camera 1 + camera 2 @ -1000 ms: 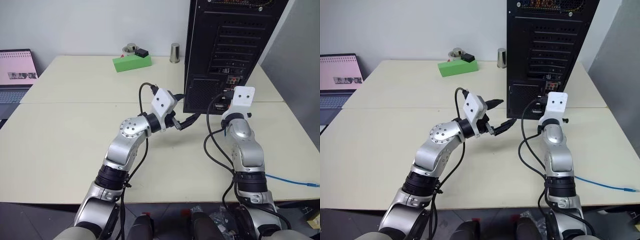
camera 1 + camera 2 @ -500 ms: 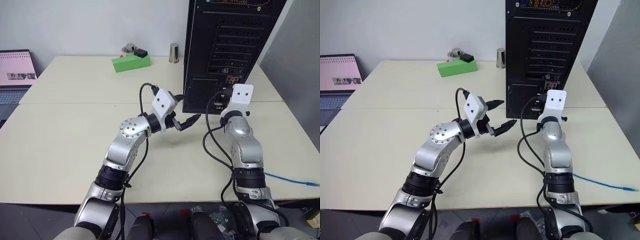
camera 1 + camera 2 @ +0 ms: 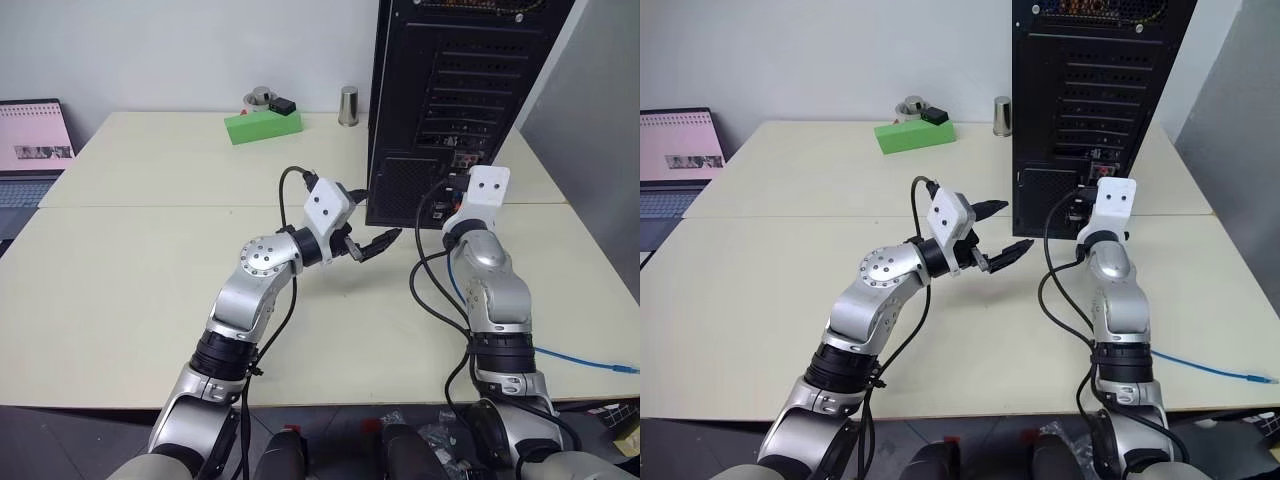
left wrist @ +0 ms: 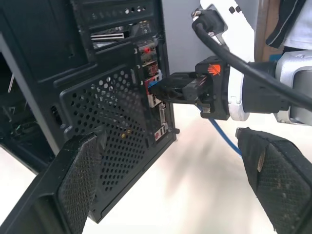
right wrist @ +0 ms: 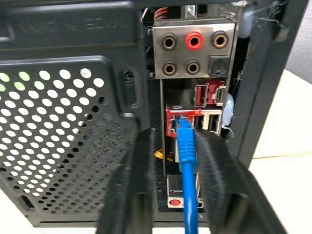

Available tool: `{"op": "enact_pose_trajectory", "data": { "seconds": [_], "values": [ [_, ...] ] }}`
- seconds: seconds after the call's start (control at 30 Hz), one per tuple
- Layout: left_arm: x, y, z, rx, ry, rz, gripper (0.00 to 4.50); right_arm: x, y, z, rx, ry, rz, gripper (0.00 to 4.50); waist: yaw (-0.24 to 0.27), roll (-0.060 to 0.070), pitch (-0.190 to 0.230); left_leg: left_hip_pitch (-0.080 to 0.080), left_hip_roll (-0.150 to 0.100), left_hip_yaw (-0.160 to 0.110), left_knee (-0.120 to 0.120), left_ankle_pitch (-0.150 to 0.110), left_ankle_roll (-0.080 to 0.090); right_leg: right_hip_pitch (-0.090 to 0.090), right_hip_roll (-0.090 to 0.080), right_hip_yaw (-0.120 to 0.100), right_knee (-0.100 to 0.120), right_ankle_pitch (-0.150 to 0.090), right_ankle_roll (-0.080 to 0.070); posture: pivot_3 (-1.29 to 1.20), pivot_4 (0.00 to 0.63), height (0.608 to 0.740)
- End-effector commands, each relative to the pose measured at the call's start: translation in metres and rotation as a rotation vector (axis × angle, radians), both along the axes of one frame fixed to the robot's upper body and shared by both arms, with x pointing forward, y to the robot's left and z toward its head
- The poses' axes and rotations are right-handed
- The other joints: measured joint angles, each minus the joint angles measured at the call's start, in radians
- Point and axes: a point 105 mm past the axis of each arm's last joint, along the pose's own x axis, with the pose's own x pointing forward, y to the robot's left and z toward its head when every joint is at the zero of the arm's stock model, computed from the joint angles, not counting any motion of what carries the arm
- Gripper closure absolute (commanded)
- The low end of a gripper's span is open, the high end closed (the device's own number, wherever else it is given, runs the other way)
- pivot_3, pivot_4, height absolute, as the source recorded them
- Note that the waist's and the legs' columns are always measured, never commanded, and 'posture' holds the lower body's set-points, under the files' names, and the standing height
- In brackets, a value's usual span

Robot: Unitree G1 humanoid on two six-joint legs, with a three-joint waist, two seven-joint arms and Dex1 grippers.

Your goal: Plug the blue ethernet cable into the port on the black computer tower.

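Note:
The black computer tower (image 3: 450, 80) stands at the table's back right with its rear panel facing me. The blue ethernet cable (image 5: 187, 195) runs up between my right gripper's fingers, and its plug sits in the red-framed port (image 5: 181, 124). My right gripper (image 5: 175, 139) is right at that port, open, one finger on each side of the cable and a gap on one side. The rest of the cable (image 3: 580, 357) lies on the table to the right of my right forearm. My left gripper (image 3: 1010, 225) hangs open and empty just left of the tower.
A green box (image 3: 263, 124) with a small black part on top, a round metal tin (image 3: 262, 96) and a metal cup (image 3: 348, 105) stand at the back of the table. A laptop (image 3: 35, 140) sits at the far left. Black arm cables (image 3: 430, 290) loop beside my right forearm.
The right forearm has swung very slightly to the right while its hand stays at the port. The left arm has kept still.

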Motion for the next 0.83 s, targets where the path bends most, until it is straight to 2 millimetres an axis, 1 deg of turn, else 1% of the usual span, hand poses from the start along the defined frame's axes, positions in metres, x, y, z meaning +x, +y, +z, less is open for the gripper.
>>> {"op": "enact_pose_trajectory", "data": {
  "seconds": [0.03,0.1,0.13,0.2,0.3,0.33,0.4,0.47,0.57,0.67,0.83],
  "values": [
    [0.000,0.002,0.013,-0.023,-0.052,0.012,0.00,-0.010,-0.005,0.014,-0.022,-0.045,0.023,2.21,0.001,0.000,0.000,0.000,0.000,0.000,0.000,0.000,0.000,0.000,0.000,0.000,0.000,0.000,0.000,0.00,0.150,0.740],
    [0.002,0.003,0.014,-0.024,-0.056,0.018,0.00,-0.017,-0.009,0.014,-0.060,-0.036,0.049,1.91,0.003,0.000,0.000,0.000,0.000,0.000,0.000,0.000,0.000,0.000,0.000,0.000,0.000,0.000,0.000,0.00,0.150,0.740],
    [0.002,0.003,0.014,-0.026,-0.045,0.008,0.00,-0.022,-0.011,0.015,-0.077,-0.034,0.065,1.65,0.004,0.000,0.000,0.000,0.000,0.000,0.000,0.000,0.000,0.000,0.000,-0.001,0.000,0.000,0.000,0.00,0.150,0.740],
    [0.004,0.004,0.014,-0.020,-0.046,0.010,0.00,-0.032,-0.015,0.018,-0.112,-0.033,0.095,1.30,0.007,0.000,0.000,-0.001,0.000,-0.001,0.000,0.000,0.000,0.000,0.000,-0.001,0.000,0.000,0.000,0.00,0.150,0.740],
    [0.009,0.007,0.014,0.005,-0.039,0.022,0.00,-0.045,-0.019,0.030,-0.192,-0.068,0.165,0.80,0.009,0.000,0.000,-0.001,0.000,0.000,0.000,0.000,0.000,0.000,0.000,-0.001,0.000,0.000,0.000,0.00,0.150,0.740],
    [0.011,0.008,0.014,0.015,-0.043,0.022,0.00,-0.050,-0.020,0.035,-0.254,-0.087,0.197,0.53,0.009,0.000,0.000,-0.001,-0.001,-0.001,0.000,0.000,0.000,0.000,0.000,-0.001,0.000,0.000,0.000,0.00,0.150,0.740],
    [0.013,0.010,0.015,0.047,-0.055,0.006,0.00,-0.060,-0.021,0.040,-0.323,-0.088,0.288,0.06,0.010,0.000,0.000,-0.001,-0.001,-0.001,0.001,0.000,0.000,0.000,0.000,-0.001,0.000,0.000,0.000,0.00,0.150,0.740],
    [0.015,0.012,0.018,0.058,-0.066,-0.004,0.00,-0.066,-0.026,0.042,-0.339,-0.073,0.329,0.06,0.009,0.000,0.000,-0.001,-0.001,-0.001,0.001,0.000,0.000,0.000,0.000,-0.002,-0.001,0.000,0.000,0.00,0.150,0.740],
    [0.019,0.020,0.022,0.079,-0.064,-0.020,0.00,-0.076,-0.040,0.044,-0.375,-0.022,0.417,0.06,0.009,0.000,0.000,-0.001,-0.001,-0.001,0.000,0.000,0.000,0.000,0.000,-0.002,-0.001,0.000,0.000,0.00,0.150,0.740],
    [0.021,0.027,0.024,0.084,-0.046,-0.038,0.00,-0.084,-0.049,0.049,-0.372,0.001,0.465,0.06,0.011,0.000,0.000,-0.001,-0.001,-0.001,0.001,0.000,0.000,0.000,0.000,-0.002,-0.001,0.000,0.000,0.00,0.150,0.740],
    [0.015,0.037,0.025,0.088,-0.015,-0.100,0.00,-0.096,-0.061,0.052,-0.391,0.040,0.527,0.06,0.011,0.000,0.000,-0.001,-0.001,-0.001,0.001,0.000,0.000,0.000,0.000,-0.002,-0.001,0.000,0.000,0.00,0.150,0.740]
  ]
}}
